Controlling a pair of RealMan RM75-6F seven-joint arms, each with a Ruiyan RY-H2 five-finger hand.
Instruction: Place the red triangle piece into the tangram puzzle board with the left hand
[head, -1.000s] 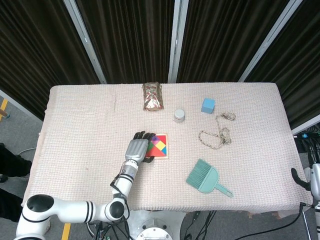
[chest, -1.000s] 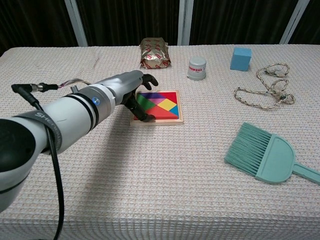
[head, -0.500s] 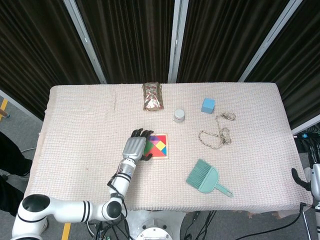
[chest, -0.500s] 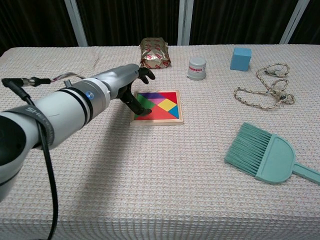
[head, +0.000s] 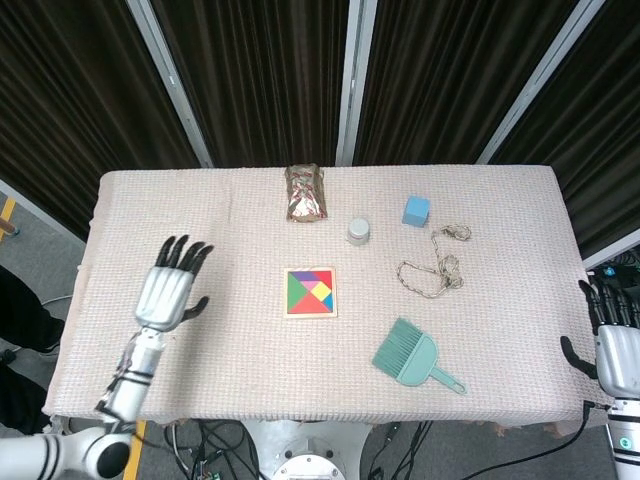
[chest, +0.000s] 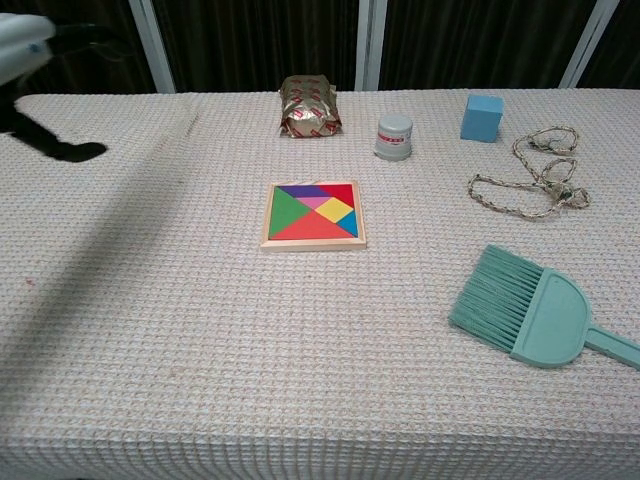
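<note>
The tangram board lies in the middle of the table with its coloured pieces filling the frame. The red triangle piece sits flat in the board's front part. My left hand is raised over the table's left side, well away from the board, its fingers spread and holding nothing. Only part of that hand shows at the far left of the chest view. My right hand hangs off the table's right edge, fingers apart and empty.
A foil snack bag, a small white jar and a blue cube stand at the back. A coiled rope lies on the right, and a teal brush with dustpan lies at the front right.
My left hand has lifted off the board and swung far to the left, fingers now spread. The whole board with the red triangle in it is uncovered. My right hand has come further into view.
</note>
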